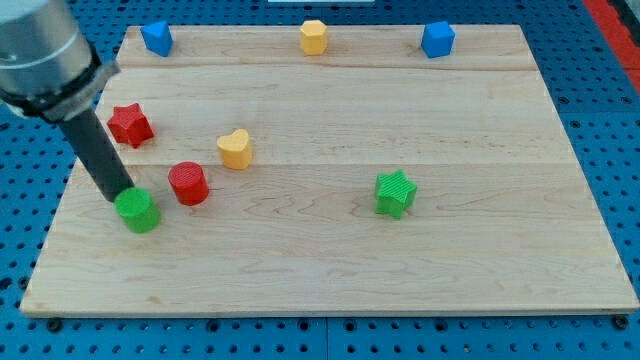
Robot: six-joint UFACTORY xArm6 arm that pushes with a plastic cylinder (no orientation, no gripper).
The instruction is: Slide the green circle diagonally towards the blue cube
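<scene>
The wooden surface (330,270) fills the view, and my rod (98,150) slants down from the view's top left, ending in my tip (122,195), which touches the green circle (137,210) at its 11 o'clock edge; I carry no pincer, so there is nothing wide, narrow or holding. That green circle sits near the surface's left edge, with a red cylinder (188,183) just beside it at 2 o'clock, a yellow heart (235,148) further along, and a red star (129,124) at its 12 o'clock. A green star (395,193) lies well apart at 3 o'clock, while along the view's top stand a blue block (156,38) at left, a yellow block (314,36) in the middle and the blue cube (437,39) at right.
</scene>
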